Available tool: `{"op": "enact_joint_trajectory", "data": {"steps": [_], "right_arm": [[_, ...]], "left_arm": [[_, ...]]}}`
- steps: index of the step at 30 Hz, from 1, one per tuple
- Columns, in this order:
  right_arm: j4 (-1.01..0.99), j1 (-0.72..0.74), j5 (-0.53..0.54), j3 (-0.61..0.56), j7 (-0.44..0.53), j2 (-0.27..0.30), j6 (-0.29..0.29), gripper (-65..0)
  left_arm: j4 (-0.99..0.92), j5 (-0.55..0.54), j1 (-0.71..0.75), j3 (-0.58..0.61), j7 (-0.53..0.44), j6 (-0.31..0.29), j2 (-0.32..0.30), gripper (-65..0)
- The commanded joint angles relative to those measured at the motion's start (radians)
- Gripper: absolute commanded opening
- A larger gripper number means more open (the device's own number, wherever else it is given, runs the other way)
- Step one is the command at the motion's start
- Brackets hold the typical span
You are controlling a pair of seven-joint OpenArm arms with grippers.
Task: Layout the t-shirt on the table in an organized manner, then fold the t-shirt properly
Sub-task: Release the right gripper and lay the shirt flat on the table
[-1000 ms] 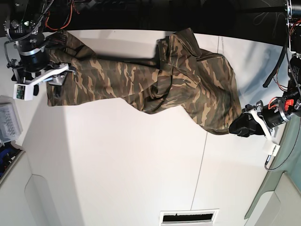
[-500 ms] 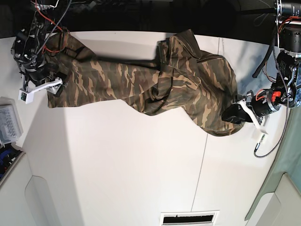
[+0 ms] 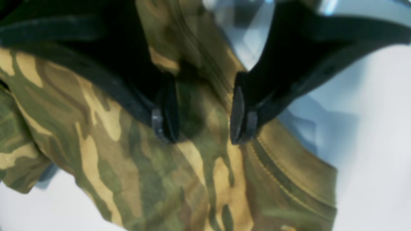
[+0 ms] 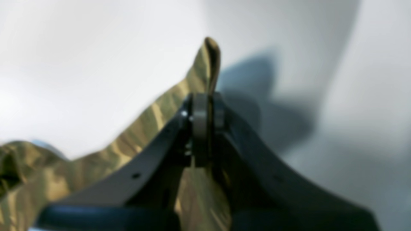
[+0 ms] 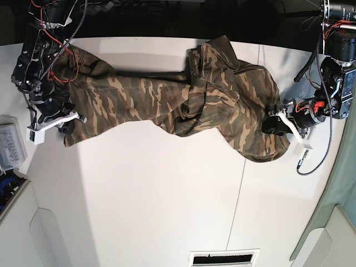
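While the t-shirt (image 5: pixel 183 103) lies lengthwise across the table (image 5: pixel 167 194), the right gripper (image 4: pixel 202 128) pinches its edge; the left gripper (image 3: pixel 200 112) straddles its hem, jaws apart.

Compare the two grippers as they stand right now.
The right gripper is shut on a raised fold of the t-shirt; the left gripper stands open, with fabric between its fingers. The right sits at the shirt's stretched-out end, the left at its bunched end. Both have dark fingers over the white table.
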Motion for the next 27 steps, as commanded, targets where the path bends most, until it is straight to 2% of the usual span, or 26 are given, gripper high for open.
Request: {"op": "enact_joint_trajectory", "data": {"steps": [1,3,6,9,12,16,19,21,24,27], "right_arm": [[0.049,0.023,0.013,0.001,0.020,0.009,0.010,-65.0],[0.123,0.021,0.013,0.002,-0.006,0.009,0.010,-65.0],[0.268,0.006,0.037,0.009,-0.099,0.012,0.013,-65.0],[0.433,-0.057,0.097,0.028,-0.133,0.020,0.059,-65.0],[0.588,-0.157,0.161,0.067,-0.139,0.034,0.069,-65.0],[0.808,-0.309,0.330,0.194,-0.162,0.042,0.171,-65.0],[0.934,-0.419,0.522,0.317,-0.254,0.045,0.208,-65.0],[0.960,-0.495,0.624,0.372,-0.295,0.053,0.211,-65.0],[0.935,-0.603,0.636,0.388,-0.299,0.052,0.211,-65.0],[0.838,-0.681,0.624,0.348,-0.296,0.052,0.211,-65.0]], "left_arm": [[0.008,0.010,-0.022,0.013,0.001,0.018,-0.011,-34.9],[0.008,0.044,-0.038,0.047,-0.007,0.063,-0.011,-34.9],[0.007,0.108,-0.063,0.087,-0.030,0.112,-0.011,-34.9],[0.006,0.137,-0.080,0.106,-0.031,0.127,-0.011,-34.9],[0.001,0.165,-0.083,0.107,-0.031,0.128,-0.011,-34.9],[-0.045,0.174,-0.092,0.107,-0.032,0.128,-0.011,-34.9],[-0.092,0.174,-0.107,0.107,-0.031,0.140,-0.011,-34.9],[-0.112,0.174,-0.114,0.107,-0.032,0.156,-0.011,-34.9],[-0.117,0.174,-0.116,0.107,-0.031,0.161,-0.011,-34.9],[-0.117,0.173,-0.116,0.107,-0.027,0.160,-0.011,-34.9]]}}
